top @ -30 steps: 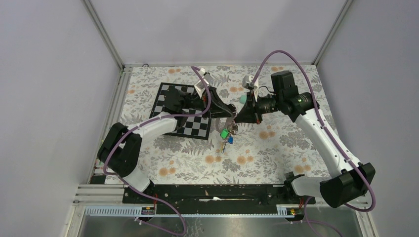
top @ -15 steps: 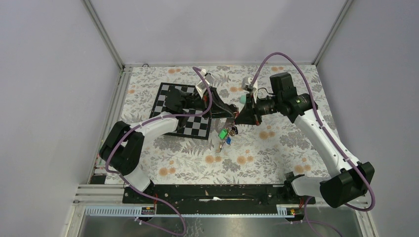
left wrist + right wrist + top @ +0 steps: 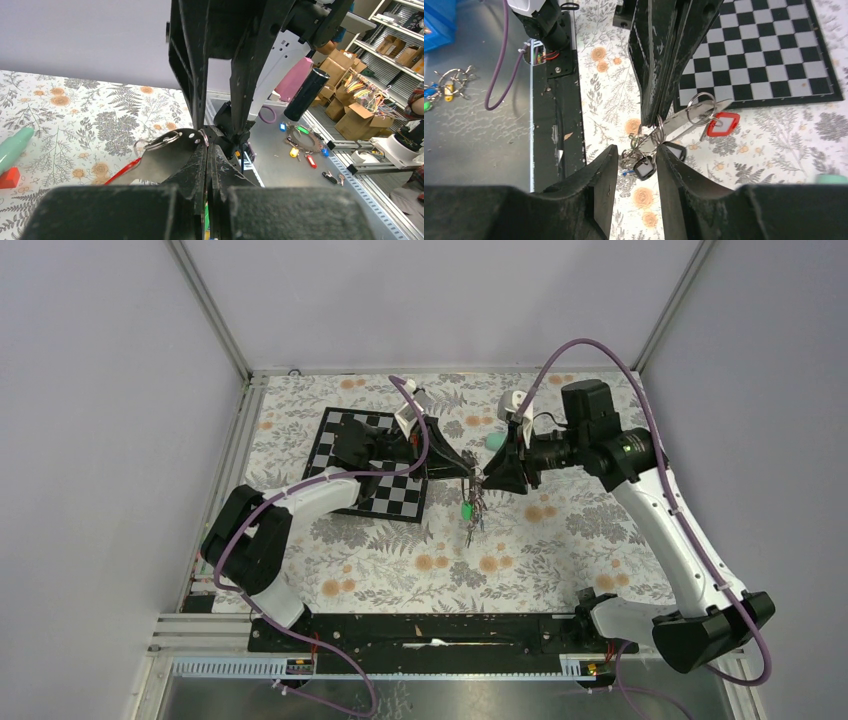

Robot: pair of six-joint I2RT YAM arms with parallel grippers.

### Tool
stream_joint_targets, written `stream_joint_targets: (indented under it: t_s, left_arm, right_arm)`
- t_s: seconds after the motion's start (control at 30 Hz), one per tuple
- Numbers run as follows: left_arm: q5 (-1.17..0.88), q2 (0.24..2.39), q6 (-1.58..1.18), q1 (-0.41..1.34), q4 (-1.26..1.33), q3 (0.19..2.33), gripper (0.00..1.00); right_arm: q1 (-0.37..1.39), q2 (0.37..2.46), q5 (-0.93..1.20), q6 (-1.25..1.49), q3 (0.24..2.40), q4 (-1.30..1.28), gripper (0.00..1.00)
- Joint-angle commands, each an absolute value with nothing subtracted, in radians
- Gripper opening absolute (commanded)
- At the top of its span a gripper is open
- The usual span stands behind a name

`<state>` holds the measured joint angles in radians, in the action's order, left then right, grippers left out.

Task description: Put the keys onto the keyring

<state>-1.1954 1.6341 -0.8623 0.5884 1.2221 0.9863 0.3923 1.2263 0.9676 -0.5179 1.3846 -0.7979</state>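
My left gripper (image 3: 466, 474) is shut on the keyring (image 3: 203, 136), a thin grey wire loop pinched at its fingertips above the floral cloth. A bunch of keys (image 3: 470, 508) hangs from the loop, with a green tag and a black tag (image 3: 644, 169) showing. One key with a red tag (image 3: 723, 123) and its own small ring sticks out sideways beside the left fingers (image 3: 659, 75). My right gripper (image 3: 636, 152) stands open right next to the hanging bunch, its two fingers either side of it and holding nothing.
A chessboard mat (image 3: 345, 440) lies under the left arm. A teal tube (image 3: 493, 441) lies on the cloth behind the grippers. The black base rail (image 3: 559, 75) runs along the near edge. More tagged keys (image 3: 305, 147) lie on the metal outside.
My right gripper has opened and pulled back slightly to the right. The bunch of keys now hangs straight down from the left gripper's tips. The left gripper stays shut.
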Motion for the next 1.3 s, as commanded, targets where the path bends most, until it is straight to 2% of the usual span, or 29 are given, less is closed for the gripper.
stream_joint_targets:
  t_s: [0.0, 0.37, 0.83, 1.1, 1.27]
  left_arm:
    - [-1.175, 1.613, -0.856, 0.589, 1.279, 0.988, 0.00]
    - [-1.184, 1.614, -0.872, 0.592, 1.288, 0.988, 0.00]
    - [-1.185, 1.617, -0.879, 0.595, 1.292, 0.997, 0.00]
    - [-1.184, 1.620, -0.883, 0.595, 1.299, 0.997, 0.00]
    - [-1.183, 1.623, -0.887, 0.595, 1.304, 0.997, 0.00]
  right_arm:
    - [0.388, 1.214, 0.949, -0.554, 1.451, -0.817, 0.41]
    - [0.388, 1.260, 0.972, -0.529, 1.460, -0.773, 0.42]
    - [0.389, 1.290, 1.044, -0.487, 1.419, -0.719, 0.34]
    - [0.390, 1.282, 1.065, -0.490, 1.380, -0.717, 0.25]
    - [0.390, 1.279, 1.067, -0.487, 1.385, -0.718, 0.08]
